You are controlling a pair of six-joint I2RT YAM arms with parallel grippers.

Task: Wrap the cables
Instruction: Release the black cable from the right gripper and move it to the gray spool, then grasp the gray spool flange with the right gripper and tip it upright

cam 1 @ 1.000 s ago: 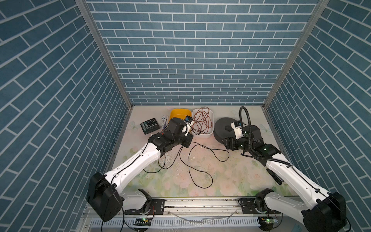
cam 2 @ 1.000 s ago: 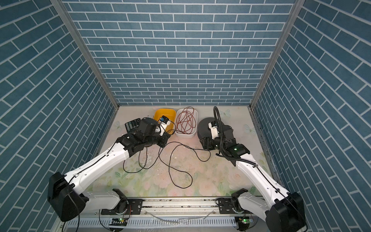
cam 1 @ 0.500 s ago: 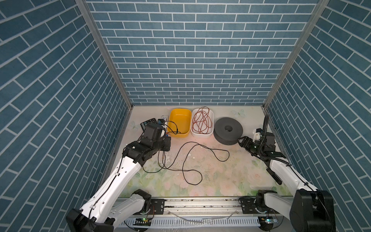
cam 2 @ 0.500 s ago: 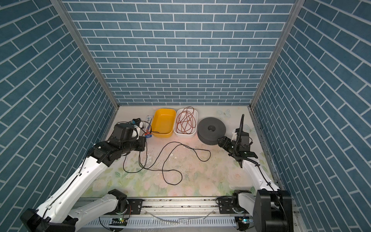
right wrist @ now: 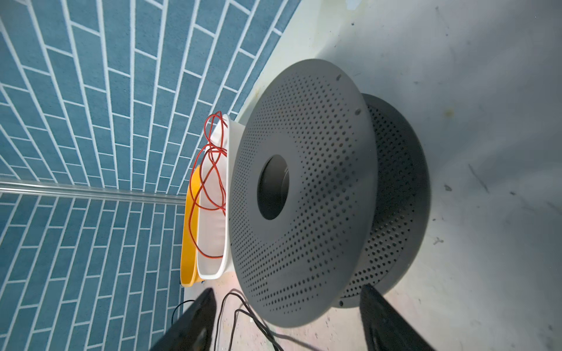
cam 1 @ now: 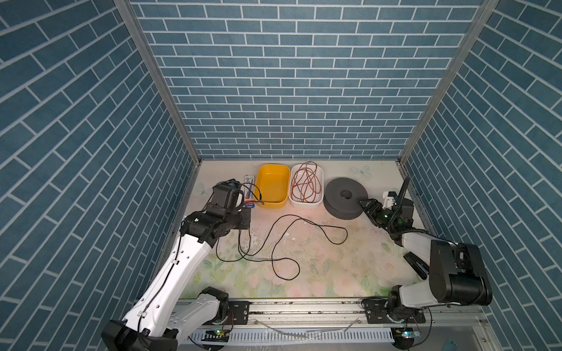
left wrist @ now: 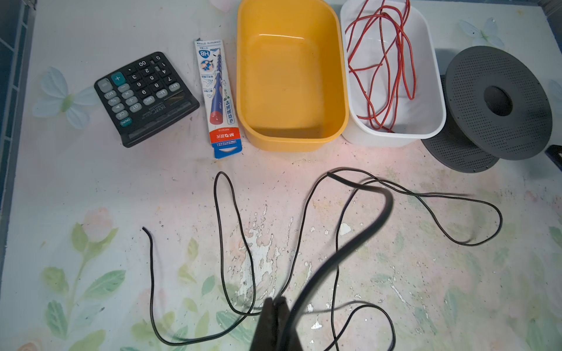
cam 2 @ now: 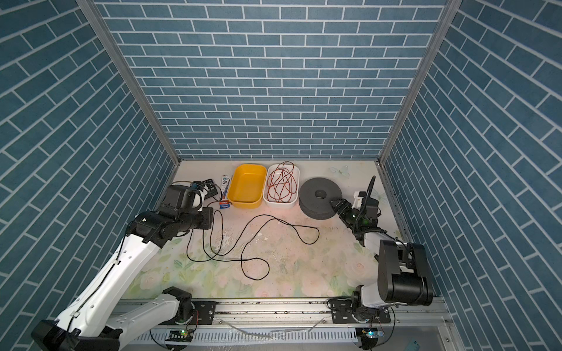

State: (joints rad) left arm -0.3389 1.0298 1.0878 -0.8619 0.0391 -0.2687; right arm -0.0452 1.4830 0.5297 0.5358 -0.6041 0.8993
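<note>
- While the left gripper (left wrist: 275, 322) is clamped shut on the black cable (left wrist: 215, 197), holding one strand up off the surface at the bottom centre of the left wrist view, the rest of the cable sprawls in loose, crossing loops over the middle of the floral table (cam 1: 334, 273) in both top views.
- At right of centre in a top view, the right gripper (cam 1: 366, 205) has its jaws spread wide and empty, astride the near rim of the grey spool (cam 1: 337, 197); whether a finger touches the flange cannot be told.
- The step in hand looks like steadying the spool so the cable can be fed onto it.
- To do it well, the right jaws should close squarely on the flange edge and pin the spool flat, or it is likely to skate once the cable pulls.
- The left arm should carry its strand low toward the gap between the flanges with light tension only, since the slack loops cross and could cinch into a knot if dragged fast.
- A white tub (cam 1: 305, 203) holding reddish wire (cam 1: 305, 182) stands just beside the spool on its left in the top views, and a yellow tub (cam 1: 271, 204) is next to that; both crowd the winding path on that side.
- Near the upper left of the left wrist view, a calculator (left wrist: 146, 97) and a pencil box (left wrist: 217, 97) lie well apart from the spool, though a sweeping loop might snag them.
</note>
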